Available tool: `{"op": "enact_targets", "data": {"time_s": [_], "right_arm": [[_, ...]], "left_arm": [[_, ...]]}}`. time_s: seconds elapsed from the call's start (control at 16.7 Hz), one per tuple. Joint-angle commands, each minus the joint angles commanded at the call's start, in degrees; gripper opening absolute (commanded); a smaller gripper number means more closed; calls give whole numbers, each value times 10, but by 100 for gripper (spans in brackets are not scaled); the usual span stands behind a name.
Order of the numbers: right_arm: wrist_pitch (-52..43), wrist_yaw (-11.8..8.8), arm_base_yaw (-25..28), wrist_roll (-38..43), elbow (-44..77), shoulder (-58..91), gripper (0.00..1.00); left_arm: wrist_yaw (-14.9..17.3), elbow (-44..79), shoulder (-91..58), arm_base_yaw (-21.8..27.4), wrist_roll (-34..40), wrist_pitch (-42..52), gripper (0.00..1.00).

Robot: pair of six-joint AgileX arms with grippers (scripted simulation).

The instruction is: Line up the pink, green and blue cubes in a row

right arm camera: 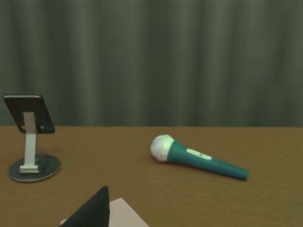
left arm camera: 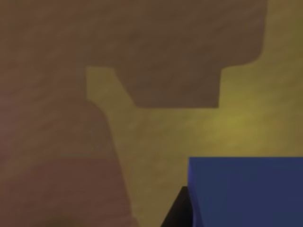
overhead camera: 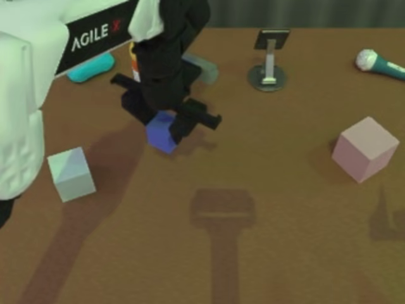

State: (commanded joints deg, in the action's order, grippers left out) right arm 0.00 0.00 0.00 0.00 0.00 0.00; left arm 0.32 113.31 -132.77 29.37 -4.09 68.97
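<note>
The small blue cube (overhead camera: 161, 133) sits left of the table's middle, between the black fingers of my left gripper (overhead camera: 163, 120), which is shut on it. In the left wrist view the blue cube (left arm camera: 246, 191) fills one corner with a dark finger (left arm camera: 179, 213) pressed against its side. The mint-green cube (overhead camera: 71, 173) stands at the near left, apart from the gripper. At the right stands the large pink cube (overhead camera: 365, 148). My right arm is out of the top view; the right wrist view shows only a dark tip of my right gripper (right arm camera: 90, 213) beside a corner of the pink cube (right arm camera: 127, 215).
At the back stand a phone holder (overhead camera: 269, 63) and a teal microphone (overhead camera: 380, 63). A turquoise rounded bar (overhead camera: 92, 68) lies at the back left, and a grey-green object (overhead camera: 205, 68) is partly hidden behind my left arm. Bare brown table (overhead camera: 266, 190) spans the front.
</note>
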Motion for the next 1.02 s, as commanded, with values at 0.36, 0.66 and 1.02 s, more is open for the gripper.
{"op": "enact_targets", "data": {"time_s": [0.36,0.66,1.02], "right_arm": [[0,0,0,0,0,0,100],[0,0,0,0,0,0,100],[0,0,0,0,0,0,100]], "left_arm": [[-6,11,-2,95,193,17,0],[-10,9,4,202,442,34,0],[-16,3,25,287,612,36,0]]}}
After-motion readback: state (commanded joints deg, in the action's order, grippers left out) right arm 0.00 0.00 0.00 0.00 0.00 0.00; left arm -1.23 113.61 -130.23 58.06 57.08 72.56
